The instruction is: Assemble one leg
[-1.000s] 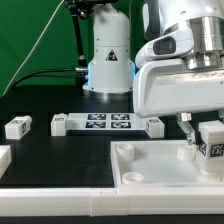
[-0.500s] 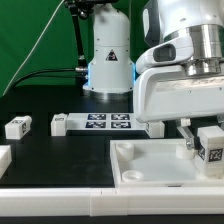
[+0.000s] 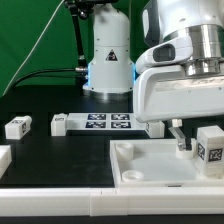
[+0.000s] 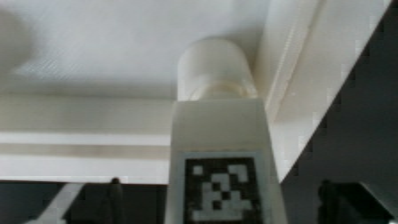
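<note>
The leg [image 3: 210, 146], a chunky white block with a square tag, stands upright at the right corner of the large white tray-like part [image 3: 150, 168]. In the wrist view the leg [image 4: 222, 140] runs down to its rounded end against the tray's corner wall [image 4: 107, 120]. My gripper [image 3: 206, 140] straddles the leg. Its dark fingers [image 4: 118, 203] stand off both sides of the leg with a gap, so it is open. One finger [image 3: 181, 139] shows to the exterior view's left of the leg; the other is out of view.
The marker board [image 3: 108, 122] lies behind the tray, with a similar leg at each end [image 3: 58, 124] [image 3: 153, 125]. Another leg [image 3: 17, 127] and a white part [image 3: 3, 158] lie at the exterior view's left. The robot base [image 3: 108, 60] stands behind.
The visible finger has moved away from the leg toward the exterior view's left, opening a gap. The leg has sunk slightly toward the tray corner.
</note>
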Robot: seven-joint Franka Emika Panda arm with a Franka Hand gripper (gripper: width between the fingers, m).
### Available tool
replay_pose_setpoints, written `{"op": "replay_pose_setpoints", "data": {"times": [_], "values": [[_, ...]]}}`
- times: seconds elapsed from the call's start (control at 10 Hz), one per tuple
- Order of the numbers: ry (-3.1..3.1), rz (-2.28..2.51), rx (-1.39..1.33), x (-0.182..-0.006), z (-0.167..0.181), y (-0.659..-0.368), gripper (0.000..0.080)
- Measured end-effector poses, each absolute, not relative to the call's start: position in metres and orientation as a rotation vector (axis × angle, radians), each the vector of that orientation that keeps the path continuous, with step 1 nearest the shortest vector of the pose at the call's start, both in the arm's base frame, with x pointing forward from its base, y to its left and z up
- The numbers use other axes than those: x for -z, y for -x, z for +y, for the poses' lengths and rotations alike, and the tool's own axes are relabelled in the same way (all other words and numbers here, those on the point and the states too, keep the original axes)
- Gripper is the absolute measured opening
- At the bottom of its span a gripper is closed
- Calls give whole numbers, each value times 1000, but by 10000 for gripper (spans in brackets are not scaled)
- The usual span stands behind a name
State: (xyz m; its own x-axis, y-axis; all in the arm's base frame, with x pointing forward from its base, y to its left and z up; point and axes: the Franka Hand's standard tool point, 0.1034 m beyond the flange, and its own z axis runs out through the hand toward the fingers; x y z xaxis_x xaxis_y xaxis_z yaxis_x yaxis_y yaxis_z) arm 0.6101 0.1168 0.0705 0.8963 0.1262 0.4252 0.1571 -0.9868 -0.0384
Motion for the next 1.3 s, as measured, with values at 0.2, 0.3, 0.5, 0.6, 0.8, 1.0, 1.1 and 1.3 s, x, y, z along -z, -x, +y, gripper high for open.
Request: {"op": "replay_pose_setpoints", "data": {"times": [0.2,0.3,0.5,0.6,0.8,1.0,1.1,1.3], "values": [[2989,-224,663,-70,117,-610,636],[2989,-224,663,-70,117,-610,647],[2989,-223,662,-71,117,-610,649],[2989,-224,653,-80,117,-611,649],[2997,-225,600,-90,116,-610,649],[3009,-230,510,-87,117,-606,649],[3029,-230,315,-84,116,-600,649],[3034,-229,28,-85,115,-600,649]]}}
